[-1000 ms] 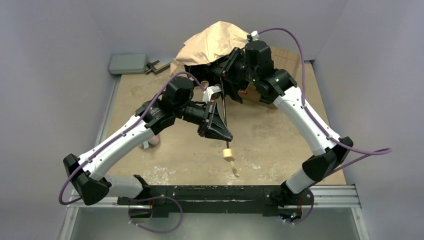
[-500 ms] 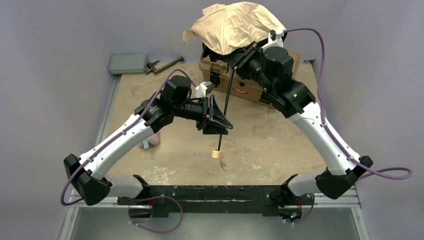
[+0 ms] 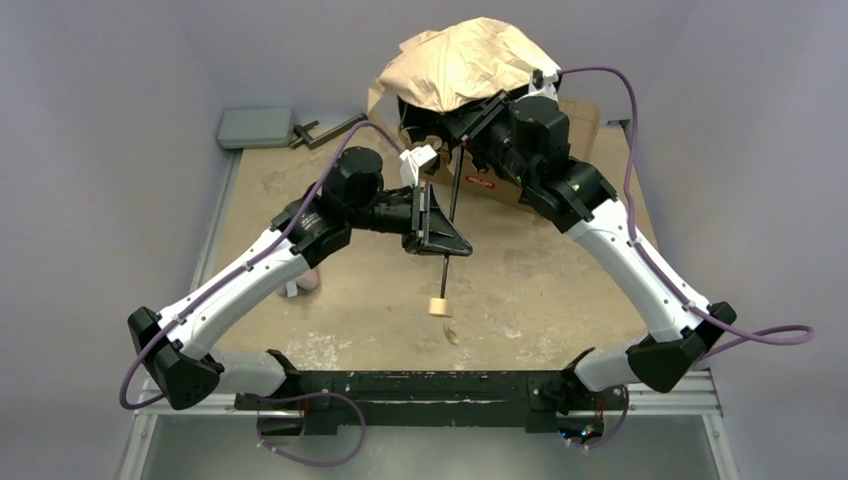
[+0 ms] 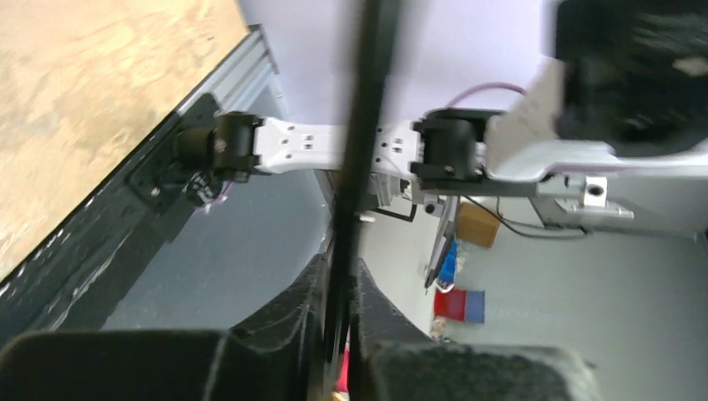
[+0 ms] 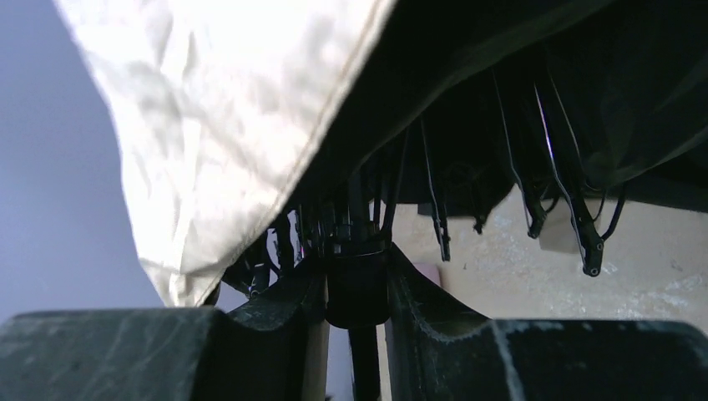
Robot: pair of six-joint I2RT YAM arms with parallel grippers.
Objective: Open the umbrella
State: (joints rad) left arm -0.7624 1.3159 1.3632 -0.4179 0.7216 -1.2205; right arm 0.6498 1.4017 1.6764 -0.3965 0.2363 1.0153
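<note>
The umbrella's beige-tan canopy (image 3: 468,62) hangs partly spread and crumpled high at the back centre, over its black ribs. Its thin black shaft (image 3: 452,205) runs down to the cream knob handle (image 3: 437,307), which hangs above the table. My left gripper (image 3: 443,240) is shut on the shaft low down; the left wrist view shows the shaft (image 4: 357,142) between its fingers. My right gripper (image 3: 462,128) is shut on the black runner (image 5: 357,288) just under the canopy (image 5: 234,109), with ribs (image 5: 576,217) dangling beside it.
A tan toolbox (image 3: 500,185) stands at the back right behind the right arm. A grey flat box (image 3: 256,126) lies at the back left. A pink pouch (image 3: 308,281) peeks out under the left arm. The black rail (image 3: 430,385) runs along the near edge.
The right gripper first raised the canopy up and rightward along the shaft, then shifted it slightly back left. The handle moved left. The left gripper stayed shut on the shaft.
</note>
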